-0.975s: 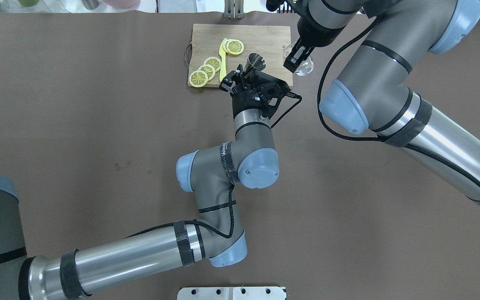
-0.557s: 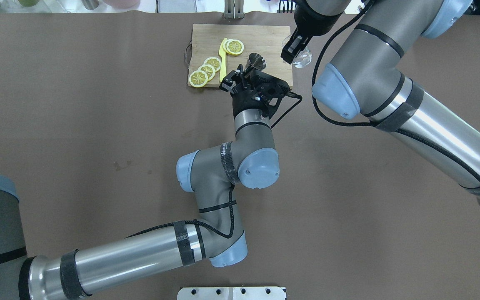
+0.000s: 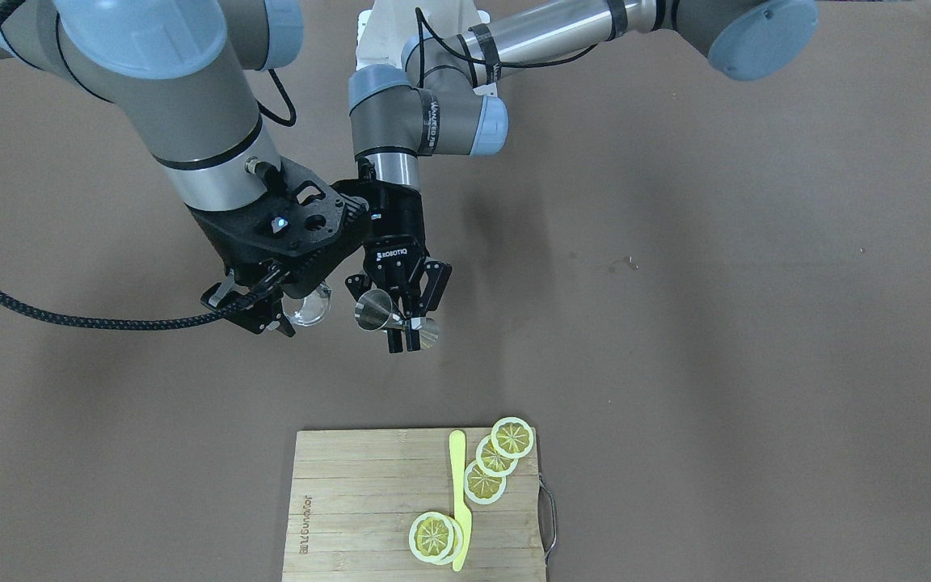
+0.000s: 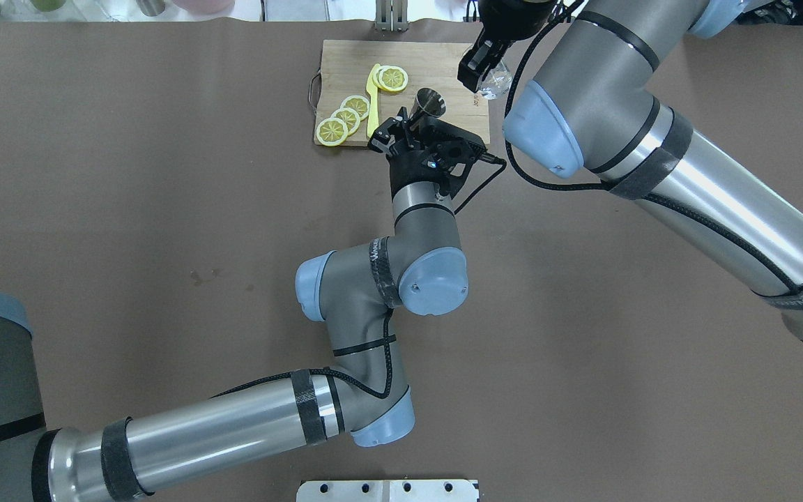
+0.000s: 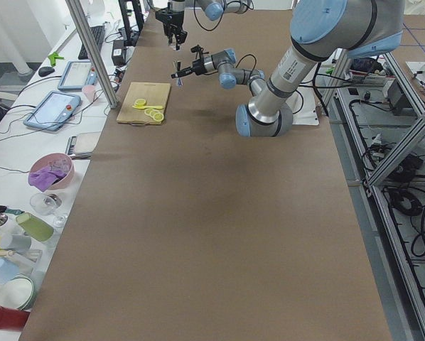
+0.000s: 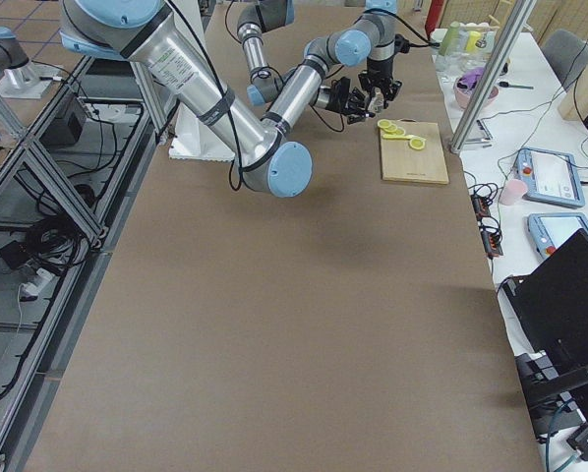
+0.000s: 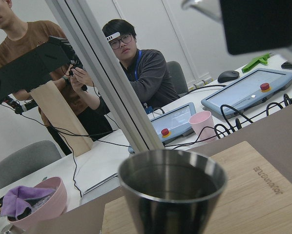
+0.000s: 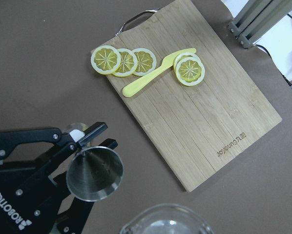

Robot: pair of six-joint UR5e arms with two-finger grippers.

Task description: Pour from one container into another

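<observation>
**A:** What holds what, biggest first?

**B:** The bamboo cutting board (image 3: pixel 352 493) lies flat on the brown table (image 3: pixel 756 323). On it are five lemon slices (image 3: pixel 498 457), three fanned out and two stacked, with a yellow plastic knife (image 3: pixel 458 485) between the groups. On the side desk (image 5: pixel 13 153), a pink bowl (image 7: pixel 48 209) has a purple cloth (image 7: pixel 16 202) in it.

**A:** And the two small vessels?

**B:** The right gripper (image 4: pixel 486 75) is clamped on the clear glass (image 3: pixel 309 305) and holds it in the air near the board. I can't tell whether anything is in the glass. The left gripper (image 3: pixel 402 327) has its fingers closed on the narrow waist of the metal jigger (image 3: pixel 372 310). The jigger is also off the table, just beside the glass and not touching it. The right wrist view looks into the jigger's upper cone, and I see only bare shiny metal there, no liquid.

**A:** Any writing?

**B:** "ROBOTIQ" is printed in white on the left gripper's black body. A word is burnt into the board near the end away from its handle. It seems to read "joyoung", though I'm not sure of every letter.
</observation>
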